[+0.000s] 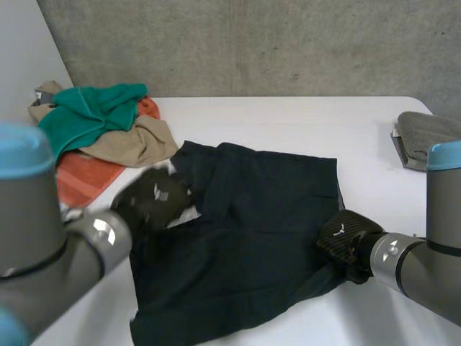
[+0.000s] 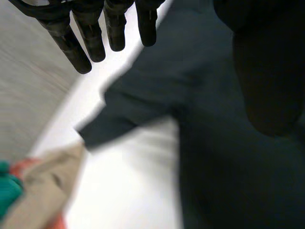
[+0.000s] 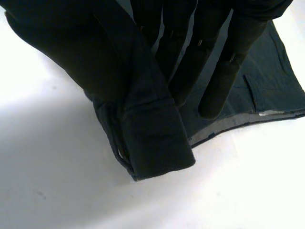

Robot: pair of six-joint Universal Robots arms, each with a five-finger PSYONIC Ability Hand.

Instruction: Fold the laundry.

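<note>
- Currently the shorts (image 1: 252,238) lie spread in the middle of the table (image 1: 288,119). They are rumpled along the edge nearest my left hand, so a fold made now could lock those creases in.
- My right hand (image 1: 347,241) has the cuffed hem (image 3: 152,138) at the near right corner pinched between thumb and fingers (image 3: 217,88). The hold looks shallow to me, and a quick lift could let the hem slip out.
- My left hand (image 1: 153,200) hovers over the opposite edge with its fingers (image 2: 91,42) straight, gripping nothing. If only the right hand pulls, I expect the shorts to drag and skew rather than fold.
- Coming down with the left hand, I might catch only one layer, or bunch up the edge under it.
- The pile (image 1: 101,130) of other laundry sits near that left edge, so a wide sweep could snag its beige cloth (image 1: 140,144).
- The grey towel (image 1: 425,137) is well apart, at the table's right edge, and I see little risk there.
</note>
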